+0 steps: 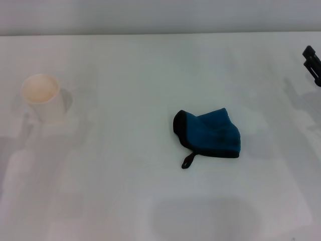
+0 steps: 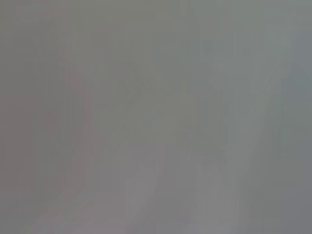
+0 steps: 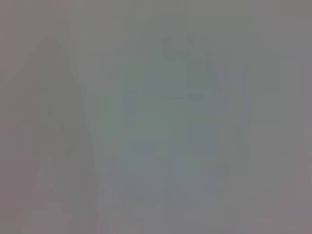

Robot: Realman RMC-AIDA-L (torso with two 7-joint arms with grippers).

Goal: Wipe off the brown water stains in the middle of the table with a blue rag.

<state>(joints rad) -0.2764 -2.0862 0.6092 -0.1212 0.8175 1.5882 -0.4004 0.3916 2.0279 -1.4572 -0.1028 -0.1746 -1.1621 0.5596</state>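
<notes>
My right gripper (image 1: 312,64) only shows as a dark tip at the right edge of the head view, above the far right part of the table (image 1: 115,191), and I can't tell how its fingers stand. The left gripper doesn't appear in any view I have. Both wrist views give me only a flat grey blur, so I read nothing from them. Working outward from the near edge, the first thing I meet is the blue rag (image 1: 210,133), lying crumpled a little right of the table's middle, with black edging along its left and lower sides and its small black loop (image 1: 188,160) pointing toward me. Nothing is touching it. I can't make out any brown stain on the white surface around it. Farther back on the left stands a white paper cup (image 1: 42,98), upright, well apart from the rag.
</notes>
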